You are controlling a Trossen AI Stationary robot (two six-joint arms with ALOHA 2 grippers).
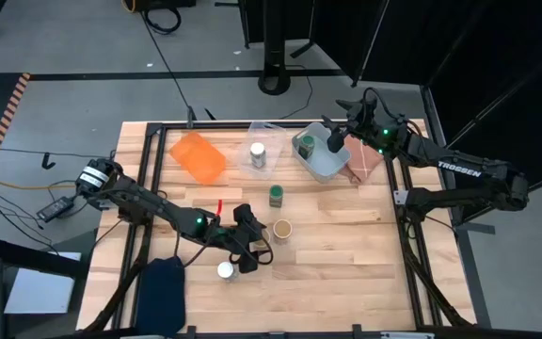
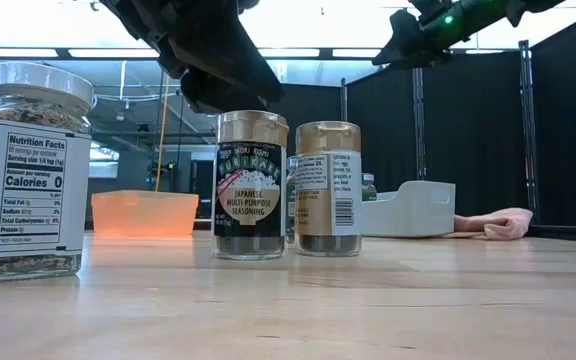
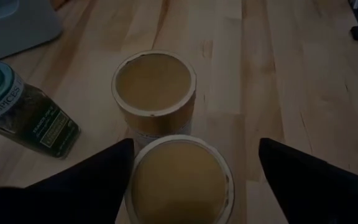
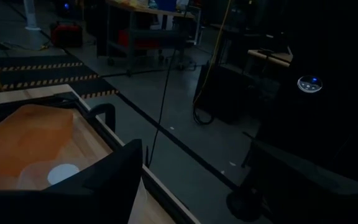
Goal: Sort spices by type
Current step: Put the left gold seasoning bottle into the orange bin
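Here, two tan-topped jars (image 3: pixel 155 92) sit beneath the released left pincer (image 3: pixel 191 163); right pincer (image 1: pixel 335 139) unclear.

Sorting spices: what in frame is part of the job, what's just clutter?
Job: green-lidded jars; white-lidded jars; tan-topped jars, one inside the open left gripper; likely bins: orange tray, clear tray, grey-blue tray, right gripper above it.
Lying about: pink cloth; dark blue fabric item.

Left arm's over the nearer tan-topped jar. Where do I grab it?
Grip the tan-topped jar just below its cap, coming in at a slant: it stands upright, and the open left gripper straddles it. Keep the fingers off the side where the second tan jar stands close.
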